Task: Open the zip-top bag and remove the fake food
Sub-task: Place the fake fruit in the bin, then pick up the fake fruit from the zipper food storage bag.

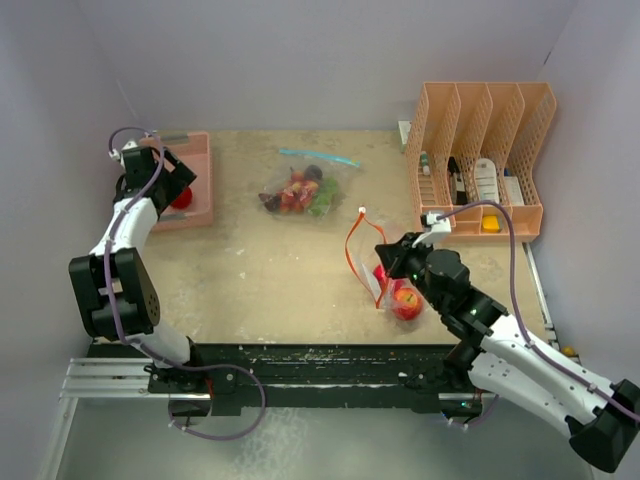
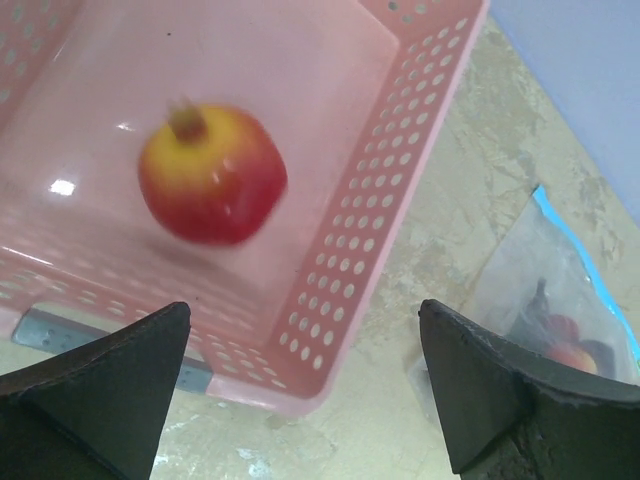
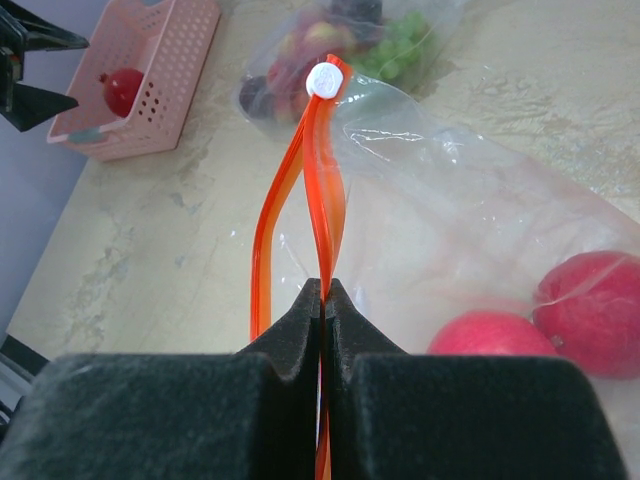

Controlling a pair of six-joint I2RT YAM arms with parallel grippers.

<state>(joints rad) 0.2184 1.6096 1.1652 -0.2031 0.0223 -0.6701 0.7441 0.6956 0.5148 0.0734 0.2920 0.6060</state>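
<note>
Beige mottled counter [image 1: 260, 270] is walled on three sides, with bare room mid-surface. Left fingers [image 2: 110, 390] are spread wide and empty over a perforated pink basket [image 2: 350, 250] at the far-left edge, where a glossy apple [image 2: 212, 175] is seen. Right fingers [image 3: 290, 330] are pinched shut on the orange zip strip [image 3: 268, 220] of a clear crinkly bag [image 3: 470, 230] in which round red fruits [image 3: 490, 335] are held.

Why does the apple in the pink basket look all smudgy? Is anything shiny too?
Left wrist view: the apple is smeared with blur, while the holes in the pink basket stay crisp, and a white glare spot shines on its floor. Right wrist view: the orange zip strip is sharp. Top external view: even light, only faint shadows.
</note>
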